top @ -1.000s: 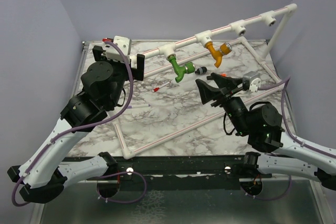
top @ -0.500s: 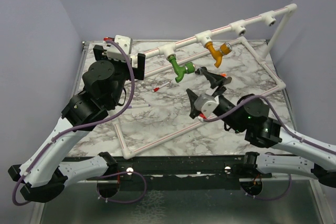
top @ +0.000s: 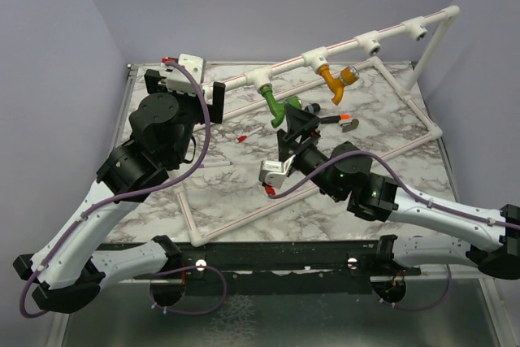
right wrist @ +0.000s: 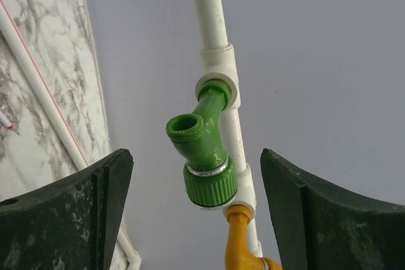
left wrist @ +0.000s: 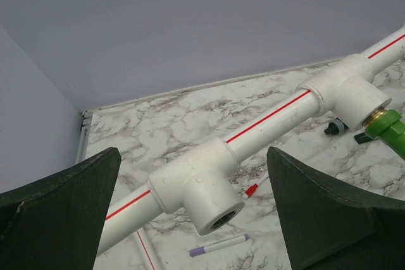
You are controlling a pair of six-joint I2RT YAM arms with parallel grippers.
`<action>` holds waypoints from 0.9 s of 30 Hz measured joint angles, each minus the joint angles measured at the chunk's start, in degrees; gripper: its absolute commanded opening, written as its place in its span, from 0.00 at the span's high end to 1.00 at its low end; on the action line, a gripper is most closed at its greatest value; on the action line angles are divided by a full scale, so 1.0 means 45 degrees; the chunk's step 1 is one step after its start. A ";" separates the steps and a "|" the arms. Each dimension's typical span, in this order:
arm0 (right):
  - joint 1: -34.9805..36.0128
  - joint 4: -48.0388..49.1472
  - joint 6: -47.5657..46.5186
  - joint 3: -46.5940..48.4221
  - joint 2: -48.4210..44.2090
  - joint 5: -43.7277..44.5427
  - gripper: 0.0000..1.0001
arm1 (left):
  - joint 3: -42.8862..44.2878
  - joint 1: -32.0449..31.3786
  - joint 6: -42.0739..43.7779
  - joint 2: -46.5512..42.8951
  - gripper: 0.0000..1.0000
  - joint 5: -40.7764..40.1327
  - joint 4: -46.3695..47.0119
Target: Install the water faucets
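The green water faucet (top: 278,109) hangs screwed into a T-socket of the white red-striped pipe frame (top: 357,42). The orange faucet (top: 334,80) is in the socket to its right. My right gripper (top: 294,129) is open just below and in front of the green faucet. In the right wrist view its jaws stand either side of the green faucet (right wrist: 204,156) without touching it, with the orange faucet (right wrist: 240,241) behind. My left gripper (top: 185,95) is open at the frame's left end, straddling an empty T-socket (left wrist: 202,191) with nothing held.
A red-tipped pen (top: 249,133) and a purple pen (left wrist: 218,245) lie on the marble table. A small black part (top: 311,108) sits by the green faucet. The frame's low pipes (top: 244,221) cross the table. Walls close in on the left, back and right.
My right arm has swung left from the table's right side and rolled over, ending under the green faucet with its jaws wider. The left arm has not moved.
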 measured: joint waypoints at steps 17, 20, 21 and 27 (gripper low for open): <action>0.0000 0.2584 -0.1812 0.0000 0.2195 0.1666 0.38 | 0.0000 0.0000 0.0282 -0.0010 0.01 -0.0126 0.0000; 0.0000 0.2953 -0.1943 0.0000 0.2361 0.1909 0.41 | 0.0000 0.0000 0.0321 -0.0029 0.01 -0.0136 0.0000; 0.0000 0.3050 -0.1957 0.0000 0.2395 0.1972 0.43 | 0.0000 0.0000 0.0330 -0.0039 0.01 -0.0136 0.0000; 0.0000 0.3619 -0.2040 0.0005 0.2487 0.2244 0.56 | 0.0000 0.0000 0.0374 -0.0083 0.01 -0.0180 0.0005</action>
